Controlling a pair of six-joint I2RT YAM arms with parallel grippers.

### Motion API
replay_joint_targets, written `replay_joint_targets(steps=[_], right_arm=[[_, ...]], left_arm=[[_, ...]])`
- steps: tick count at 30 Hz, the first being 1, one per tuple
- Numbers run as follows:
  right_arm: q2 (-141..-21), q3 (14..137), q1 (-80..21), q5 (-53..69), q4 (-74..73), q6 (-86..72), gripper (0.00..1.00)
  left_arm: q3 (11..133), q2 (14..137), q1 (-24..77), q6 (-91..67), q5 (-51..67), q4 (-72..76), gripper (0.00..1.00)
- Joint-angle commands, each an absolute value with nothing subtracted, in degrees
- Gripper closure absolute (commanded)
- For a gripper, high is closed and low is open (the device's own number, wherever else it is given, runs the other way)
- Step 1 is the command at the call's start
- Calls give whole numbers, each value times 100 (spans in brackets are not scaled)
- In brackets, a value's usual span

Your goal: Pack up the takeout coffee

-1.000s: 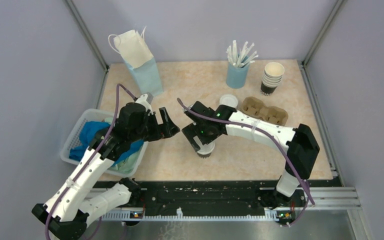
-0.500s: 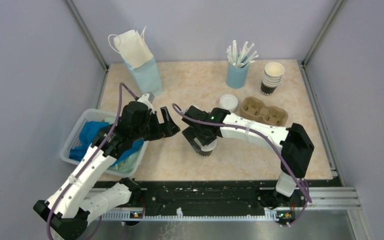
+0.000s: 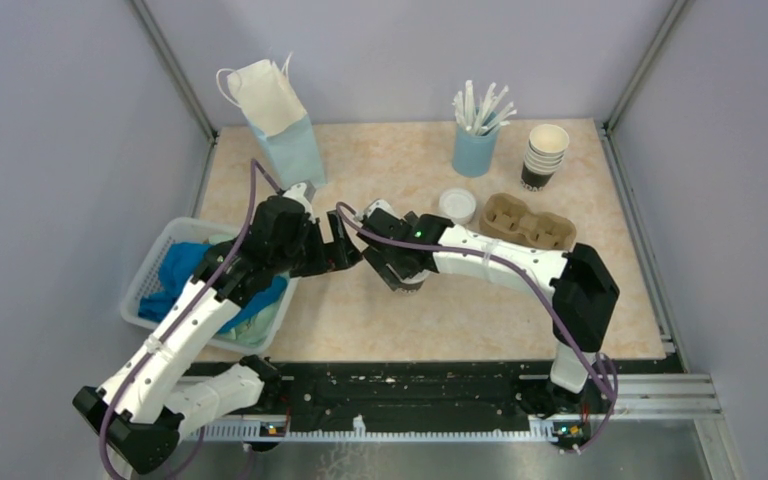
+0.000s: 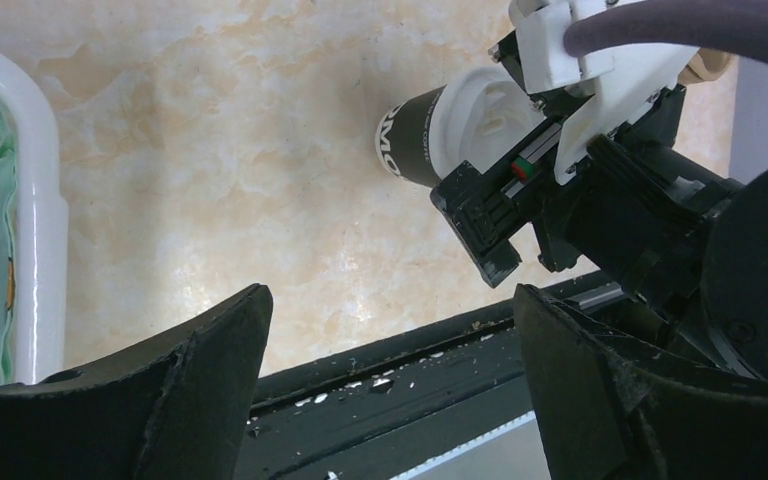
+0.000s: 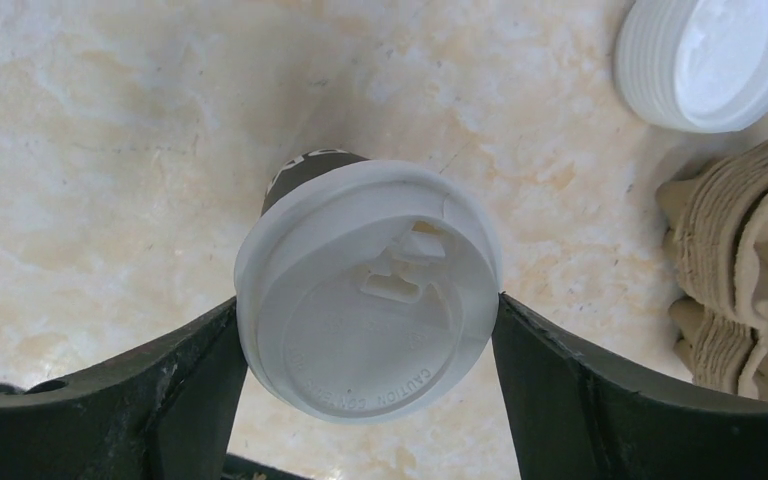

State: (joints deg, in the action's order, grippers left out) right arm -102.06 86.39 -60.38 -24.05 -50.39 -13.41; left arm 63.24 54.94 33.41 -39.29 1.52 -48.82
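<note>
The takeout coffee point(image 3: 407, 284), a dark cup with a white dome lid point(image 5: 370, 325), is gripped between the fingers of my right gripper point(image 3: 398, 268), which close on the lid's two sides point(image 5: 368, 305). The cup stands on the tabletop near the middle. It also shows in the left wrist view point(image 4: 422, 140), with the right gripper around its top. My left gripper point(image 3: 346, 250) is open and empty just left of the cup; its jaws stand wide apart point(image 4: 388, 300).
A light blue paper bag point(image 3: 282, 125) stands at the back left. A cardboard cup carrier point(image 3: 532, 222), a loose white lid point(image 3: 456, 204), a blue straw holder point(image 3: 474, 148) and stacked cups point(image 3: 544, 155) are to the right. A white basket point(image 3: 165, 245) with cloths is left.
My right gripper has moved slightly back and closed on the coffee cup. The left gripper has barely moved, still open.
</note>
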Motion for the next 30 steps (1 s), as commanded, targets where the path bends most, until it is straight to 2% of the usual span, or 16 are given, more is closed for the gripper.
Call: replay_joint_targets(steps=[1, 7, 15, 22, 30], right_arm=[[-10255, 8889, -6033, -2990, -4480, -921, 19], [-10761, 9422, -5445, -2957, -4161, -527, 19], [-11961, 11058, -4545, -2810, -4335, -57, 19], [-12831, 12403, -4164, -2736, -4741, -26, 18], [-13161, 12704, -4108, -2673, -4866, 154, 16]], left_arm=[[6668, 5663, 3342, -3729, -116, -4834, 4], [6732, 5700, 3338, -3737, -335, -4902, 4], [6615, 5495, 3341, -3843, -530, -4889, 4], [6593, 5615, 3340, -3788, -478, -4732, 4], [6874, 5936, 3331, -3606, -500, -4762, 3]])
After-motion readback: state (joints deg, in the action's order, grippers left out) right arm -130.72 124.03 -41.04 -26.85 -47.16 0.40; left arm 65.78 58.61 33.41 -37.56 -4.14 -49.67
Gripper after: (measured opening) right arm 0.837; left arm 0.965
